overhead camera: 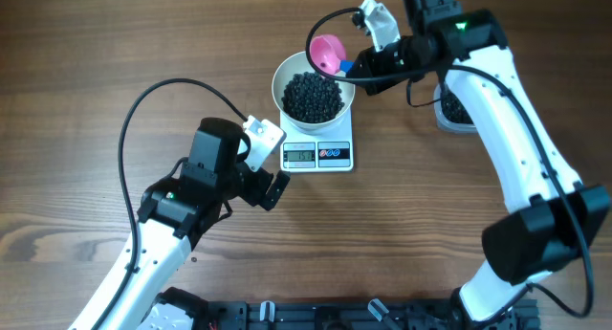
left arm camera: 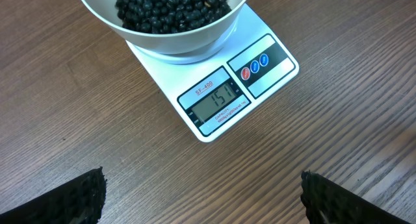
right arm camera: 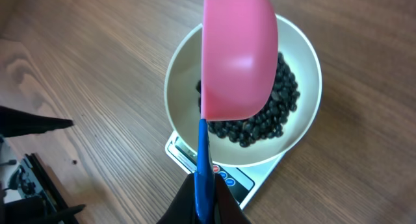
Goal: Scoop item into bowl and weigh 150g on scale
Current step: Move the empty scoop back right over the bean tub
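While the right gripper (right arm camera: 207,208) pinches the thin blue handle (right arm camera: 203,160) of the pink scoop (right arm camera: 237,55), its jaws pressed tight on it, the scoop hangs over the white bowl (right arm camera: 174,87). From above the scoop looks empty. The beans (right arm camera: 281,97) lie in a dark heap in the bowl, which sits squarely on the scale (left arm camera: 276,71), and the display (left arm camera: 218,102) reads 151. More beans show in the clear tub (overhead camera: 449,115), half hidden by the right arm. The left gripper (left arm camera: 201,201) hovers near the scale with its jaws spread wide and nothing between them.

These beans look small, hard and round, so they should pour freely but roll and bounce off if tipped fast. The scoop seems light and stiff, and a grip well back on the handle suits it. Loaded, the smooth bowl is best taken at the rim.
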{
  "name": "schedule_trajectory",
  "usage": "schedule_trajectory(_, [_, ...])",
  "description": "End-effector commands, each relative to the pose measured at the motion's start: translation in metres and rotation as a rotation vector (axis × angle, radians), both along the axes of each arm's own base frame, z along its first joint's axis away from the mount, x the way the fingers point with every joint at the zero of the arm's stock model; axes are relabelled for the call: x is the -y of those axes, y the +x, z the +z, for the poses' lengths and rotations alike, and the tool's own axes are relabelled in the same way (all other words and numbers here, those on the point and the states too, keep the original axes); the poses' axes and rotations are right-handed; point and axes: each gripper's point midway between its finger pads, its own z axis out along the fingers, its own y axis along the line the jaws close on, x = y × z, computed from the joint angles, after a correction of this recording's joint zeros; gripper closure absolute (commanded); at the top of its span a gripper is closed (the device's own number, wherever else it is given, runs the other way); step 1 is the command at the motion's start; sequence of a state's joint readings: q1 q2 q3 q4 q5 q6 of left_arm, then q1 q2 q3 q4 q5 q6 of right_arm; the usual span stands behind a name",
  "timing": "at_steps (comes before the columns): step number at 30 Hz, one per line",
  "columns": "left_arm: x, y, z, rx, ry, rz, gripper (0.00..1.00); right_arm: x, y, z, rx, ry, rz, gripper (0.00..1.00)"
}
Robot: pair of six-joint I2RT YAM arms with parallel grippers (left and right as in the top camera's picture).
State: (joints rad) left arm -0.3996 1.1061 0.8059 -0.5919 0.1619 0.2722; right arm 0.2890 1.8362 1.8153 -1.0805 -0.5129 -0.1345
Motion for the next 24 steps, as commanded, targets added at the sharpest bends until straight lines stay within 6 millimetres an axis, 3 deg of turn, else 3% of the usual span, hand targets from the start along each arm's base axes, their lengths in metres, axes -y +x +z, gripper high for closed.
schedule_trajectory(1, [-0.001, 0.000, -0.002, -0.004, 0.004, -0.006, 0.00, -0.002, -0.004, 0.035, 0.071, 0.052, 0.008, 0.96])
schedule_trajectory(16, [-0.001, 0.000, -0.002, -0.004, 0.004, -0.006, 0.00, 0.005, -0.004, 0.041, 0.053, 0.082, -0.025, 0.96])
schedule_trajectory(20, [-0.001, 0.000, -0.002, -0.005, 0.003, -0.005, 0.00, 0.026, -0.001, 0.048, 0.044, 0.101, -0.083, 0.96])
schedule_trajectory(24, [-0.001, 0.000, -0.002, -0.004, 0.004, -0.005, 0.00, 0.063, 0.002, 0.054, 0.038, 0.093, -0.173, 0.96])
